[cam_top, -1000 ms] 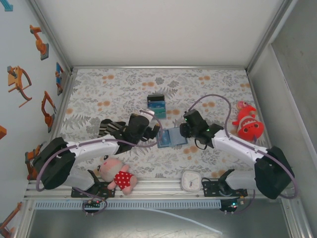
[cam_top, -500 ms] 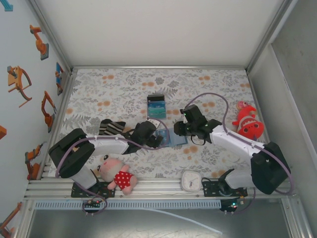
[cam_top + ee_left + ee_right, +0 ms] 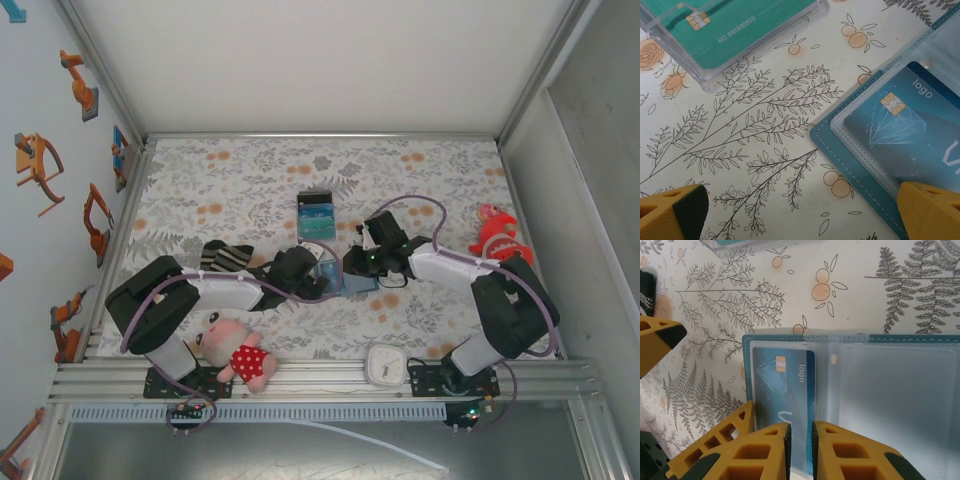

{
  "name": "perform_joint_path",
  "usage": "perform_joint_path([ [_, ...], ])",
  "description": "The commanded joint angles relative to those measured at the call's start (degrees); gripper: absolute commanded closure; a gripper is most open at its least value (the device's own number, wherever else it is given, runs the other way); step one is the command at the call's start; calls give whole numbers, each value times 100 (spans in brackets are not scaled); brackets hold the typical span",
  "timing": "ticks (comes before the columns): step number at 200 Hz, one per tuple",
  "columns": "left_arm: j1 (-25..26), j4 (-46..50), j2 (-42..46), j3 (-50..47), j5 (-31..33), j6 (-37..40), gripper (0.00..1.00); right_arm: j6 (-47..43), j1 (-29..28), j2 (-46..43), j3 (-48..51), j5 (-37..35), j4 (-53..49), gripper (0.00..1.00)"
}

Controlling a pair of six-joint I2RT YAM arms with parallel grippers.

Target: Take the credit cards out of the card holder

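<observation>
Card (image 3: pixel 782 385) first: dark blue, chip and a diamond print on it, tucked under the clear sleeve in the left panel of the open wallet (image 3: pixel 890 395). The wallet lies flat in the middle of the table, between the two arms, with the right panel empty.

We judge that card to be light, thin and stiff, slick on both faces and snug in its sleeve. It wants a pinch across its flat faces at the near edge, then a straight pull along the pocket. The wallet looks soft and light, so we expect it to drag along unless something pins it.

Right gripper (image 3: pixel 800 432) sits over that near edge, its fingers (image 3: pixel 765 450) drawn almost together with just a thin slit left. Whether the card's edge is caught in the slit, we cannot tell.

Left gripper (image 3: pixel 802 200) hangs low at the wallet's left corner with its fingers spread wide, holding nothing. One tip is over the wallet's rim and the other over bare cloth.

Just beyond the wallet, a clear box (image 3: pixel 805 20) holds a teal card (image 3: pixel 740 30).
</observation>
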State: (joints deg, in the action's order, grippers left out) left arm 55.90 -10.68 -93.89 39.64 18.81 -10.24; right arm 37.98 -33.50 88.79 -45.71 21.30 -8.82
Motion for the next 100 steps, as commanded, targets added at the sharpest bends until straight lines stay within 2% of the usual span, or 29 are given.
perform_joint_path([
  [1, 44, 195, -103, 105, -26, -70, 3, 254, 112, 163, 90, 424, 428, 82],
  [42, 55, 360, -114, 155, 18, -40, 3, 429, 229, 446, 230, 790, 861, 81],
  [100, 70, 452, -170, 222, 52, -6, 3, 429, 256, 738, 273, 858, 977, 83],
])
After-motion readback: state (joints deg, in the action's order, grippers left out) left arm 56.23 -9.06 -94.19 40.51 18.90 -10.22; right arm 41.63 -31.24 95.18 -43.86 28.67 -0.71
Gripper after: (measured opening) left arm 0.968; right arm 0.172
